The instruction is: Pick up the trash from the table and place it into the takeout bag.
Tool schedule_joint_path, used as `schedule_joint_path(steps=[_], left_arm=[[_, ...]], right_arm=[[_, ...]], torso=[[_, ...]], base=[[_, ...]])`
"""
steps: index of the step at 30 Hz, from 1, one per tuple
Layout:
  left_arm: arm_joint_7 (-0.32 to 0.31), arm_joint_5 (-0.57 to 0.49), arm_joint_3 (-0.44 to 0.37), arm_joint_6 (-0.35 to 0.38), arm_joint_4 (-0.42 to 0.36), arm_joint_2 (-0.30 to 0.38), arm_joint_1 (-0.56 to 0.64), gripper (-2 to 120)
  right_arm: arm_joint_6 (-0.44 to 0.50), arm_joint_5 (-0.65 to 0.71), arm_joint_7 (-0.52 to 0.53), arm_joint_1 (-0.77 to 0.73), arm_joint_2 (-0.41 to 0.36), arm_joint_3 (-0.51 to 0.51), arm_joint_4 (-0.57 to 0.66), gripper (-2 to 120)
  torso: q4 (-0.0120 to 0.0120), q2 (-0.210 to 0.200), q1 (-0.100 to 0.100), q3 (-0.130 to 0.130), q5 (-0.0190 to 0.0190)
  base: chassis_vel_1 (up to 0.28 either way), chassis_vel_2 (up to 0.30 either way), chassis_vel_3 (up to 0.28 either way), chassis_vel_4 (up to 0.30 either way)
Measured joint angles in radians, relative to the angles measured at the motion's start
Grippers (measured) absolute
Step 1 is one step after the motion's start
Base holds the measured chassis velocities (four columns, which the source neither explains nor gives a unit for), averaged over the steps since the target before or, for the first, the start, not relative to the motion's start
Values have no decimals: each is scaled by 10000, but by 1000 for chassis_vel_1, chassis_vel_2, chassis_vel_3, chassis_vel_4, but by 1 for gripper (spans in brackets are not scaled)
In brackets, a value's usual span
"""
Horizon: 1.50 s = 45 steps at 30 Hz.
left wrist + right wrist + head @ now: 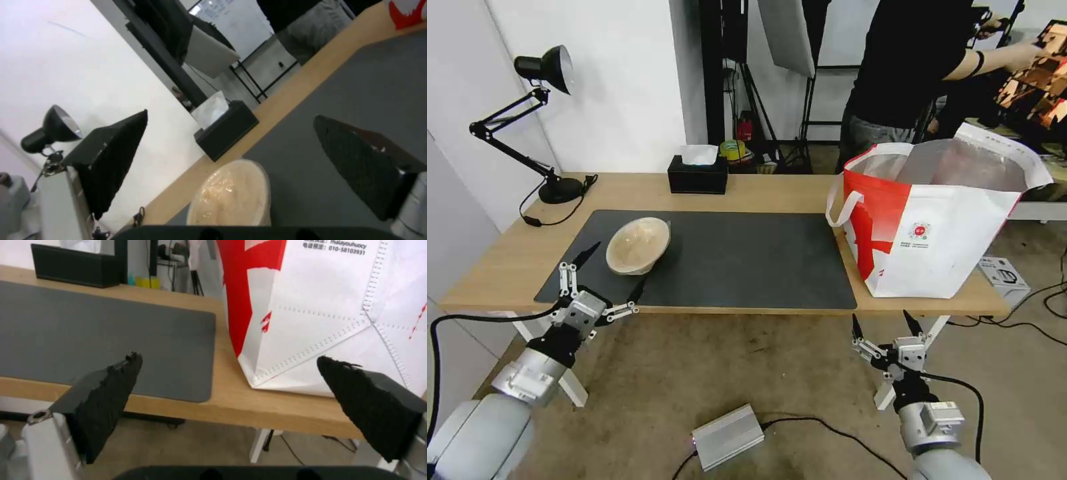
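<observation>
Pulp bowl [637,245]: on mat [747,260], left end, tilted; near rim cut off in left wrist view.
L gripper [602,281]: just short of bowl, jaws wide, empty.
Bag [940,220]: right of mat, upright, contents hidden.
R gripper [887,327]: below table [747,193] edge, jaws wide, empty.

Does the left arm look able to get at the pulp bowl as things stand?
Probably yes. The left tool hangs open at the table's near edge, the beige pulp bowl lies tilted on the mat just beyond its fingertips, and nothing stands between them.
</observation>
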Motion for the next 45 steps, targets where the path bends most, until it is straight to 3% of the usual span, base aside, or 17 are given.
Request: schedule_joint_path(steps=[45], left_arm=[[476,-13,1615,-21,2911,1132,-2405,100]], right_arm=[[-111,-83,14,197,143,53,-315,100]], torso=[[0,0,0,-1,0]], base=[[0,0,0,0]])
